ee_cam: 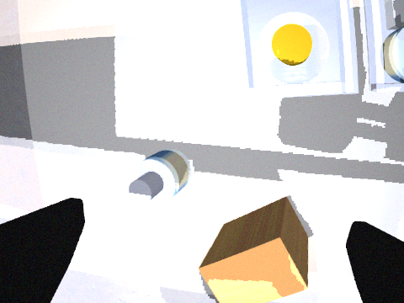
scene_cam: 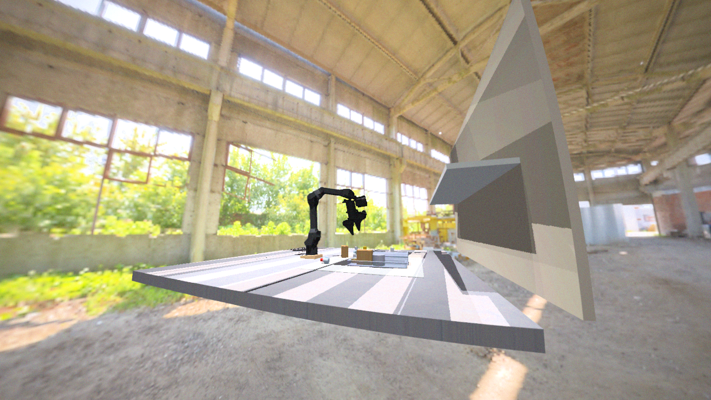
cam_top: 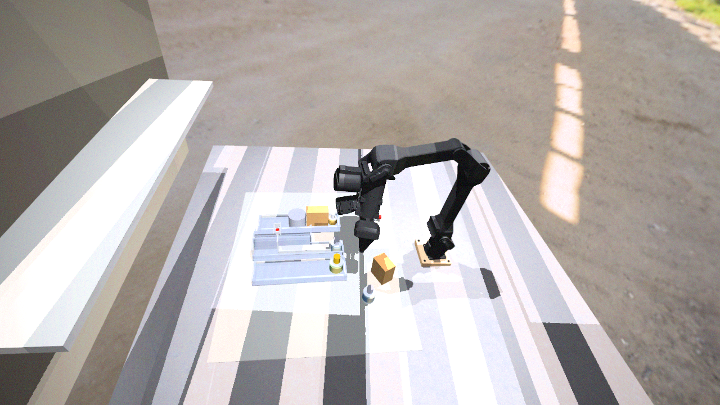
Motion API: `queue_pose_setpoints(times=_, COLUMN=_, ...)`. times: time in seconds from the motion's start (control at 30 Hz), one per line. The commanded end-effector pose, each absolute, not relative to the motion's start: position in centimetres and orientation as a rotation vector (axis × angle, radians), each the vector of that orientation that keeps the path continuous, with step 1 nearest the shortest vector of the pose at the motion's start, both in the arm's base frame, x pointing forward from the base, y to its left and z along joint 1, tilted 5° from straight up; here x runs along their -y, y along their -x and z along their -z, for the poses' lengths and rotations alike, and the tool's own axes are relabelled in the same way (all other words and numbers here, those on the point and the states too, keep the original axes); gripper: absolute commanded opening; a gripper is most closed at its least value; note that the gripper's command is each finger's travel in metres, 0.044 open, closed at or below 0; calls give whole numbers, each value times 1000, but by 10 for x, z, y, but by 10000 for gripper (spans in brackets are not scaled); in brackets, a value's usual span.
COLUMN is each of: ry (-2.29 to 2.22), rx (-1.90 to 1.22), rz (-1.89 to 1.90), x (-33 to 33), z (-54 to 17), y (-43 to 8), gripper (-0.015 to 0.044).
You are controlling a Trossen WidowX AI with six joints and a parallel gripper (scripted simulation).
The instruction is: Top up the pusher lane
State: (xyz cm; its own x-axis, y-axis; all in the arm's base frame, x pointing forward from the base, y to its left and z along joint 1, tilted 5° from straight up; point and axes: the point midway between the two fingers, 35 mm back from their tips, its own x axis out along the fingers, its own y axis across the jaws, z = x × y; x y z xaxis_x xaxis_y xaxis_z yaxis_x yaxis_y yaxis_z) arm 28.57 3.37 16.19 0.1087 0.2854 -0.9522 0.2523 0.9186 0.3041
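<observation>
The sprung lane (cam_top: pixel 297 255) is the middle one of three pale blue lanes. A grey-capped jar (cam_top: pixel 336 246) (ee_cam: pixel 396 56) stands at its front end, cut off by the wrist view's edge. The pusher plate cannot be made out clearly. A loose grey-capped jar (cam_top: pixel 368 295) (ee_cam: pixel 170 170) with a blue and white body stands upright on the table in front of the lanes. My gripper (cam_top: pixel 363 246) (scene_cam: pixel 355 230) (ee_cam: pixel 218 225) is open and empty, pointing down high above the table. In the wrist view the loose jar lies ahead of the fingertips, towards the left finger.
An orange-brown box (cam_top: pixel 382 269) (ee_cam: pixel 252 252) stands beside the loose jar. A red-capped jar (scene_cam: pixel 325 260) lies on its side, mostly hidden behind the arm in the top view. A yellow-capped jar (cam_top: pixel 336 265) (ee_cam: pixel 292 44) stands in the near lane. The far lane holds a grey cylinder (cam_top: pixel 297 217), a box (cam_top: pixel 317 216) and a small jar (cam_top: pixel 332 219).
</observation>
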Motion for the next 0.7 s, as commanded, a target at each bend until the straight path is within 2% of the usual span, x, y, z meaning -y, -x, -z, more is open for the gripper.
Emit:
queue_pose_setpoints(times=0.0, ry=-327, rx=-1555, rz=-1, x=-72, z=-144, y=-282, gripper=440)
queue_pose_setpoints(times=0.2, ry=-129, rx=-1608, rz=35, x=-128, z=-121, y=-267, gripper=440)
queue_pose_setpoints(times=0.67, ry=-123, rx=-1609, rz=36, x=-132, z=-86, y=-268, gripper=440)
